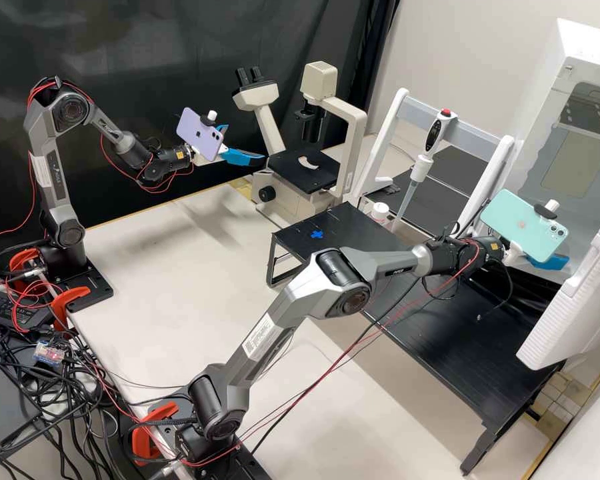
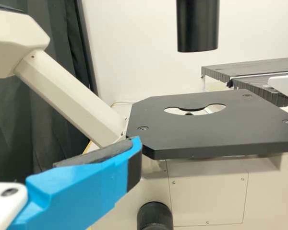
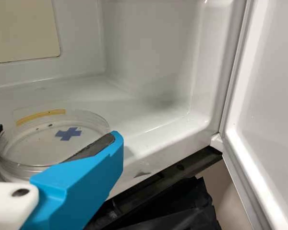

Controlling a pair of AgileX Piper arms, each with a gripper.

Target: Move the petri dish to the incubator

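Incubator chamber point(image 3: 146, 52) backs R pincer point(image 1: 559, 261) gripping petri dish point(image 3: 29, 147) w/ blue cross point(image 3: 68, 133) seen thru, L pincer point(image 1: 246, 143) spread.

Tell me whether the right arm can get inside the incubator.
Probably yes: the incubator door looks wide open, and the right gripper holds the petri dish at the opening.

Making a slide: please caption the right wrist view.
Right gripper holding a clear petri dish at the open incubator.
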